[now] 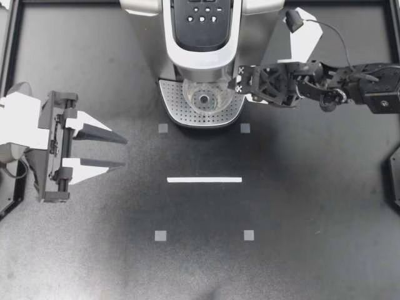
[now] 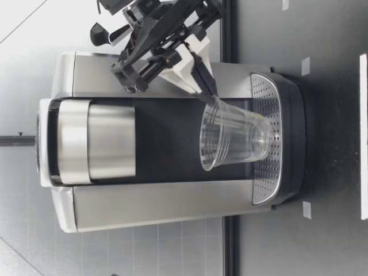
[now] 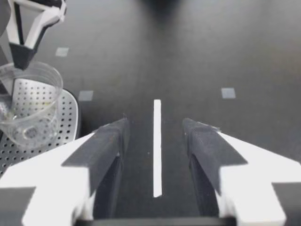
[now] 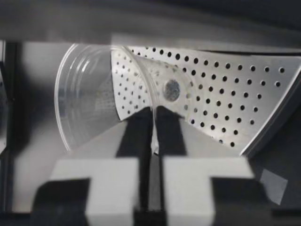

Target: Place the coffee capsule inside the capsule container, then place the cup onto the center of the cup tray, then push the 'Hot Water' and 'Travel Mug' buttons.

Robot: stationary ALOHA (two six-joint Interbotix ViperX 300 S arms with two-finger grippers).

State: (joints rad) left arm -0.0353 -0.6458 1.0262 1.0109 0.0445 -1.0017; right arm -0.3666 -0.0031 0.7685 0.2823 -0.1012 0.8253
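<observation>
Step two of the task looks to be in hand. At the left, my left gripper (image 1: pixel 124 152) hangs over bare table, its fingers well apart and holding nothing. Toward the middle lies a white tape strip (image 1: pixel 204 180) among small grey tape squares (image 1: pixel 160 235). Behind it stands the silver coffee machine (image 1: pixel 167 44), with its black control panel (image 1: pixel 201 22) above the perforated metal cup tray (image 1: pixel 172 100). The clear plastic cup (image 1: pixel 203 98) is over that tray, tilted, with its base down near the perforations; I cannot tell whether it touches. From the right, my right gripper (image 1: pixel 238 79) has its fingers pinched together on the cup's wall at the rim. No capsule shows, so I cannot judge the first step. The next move, as I judge it, calls for levelling the cup, setting it flat at the tray's centre, then letting go without dragging it. Button marks on the panel are too small to read, and no other writing is legible.
</observation>
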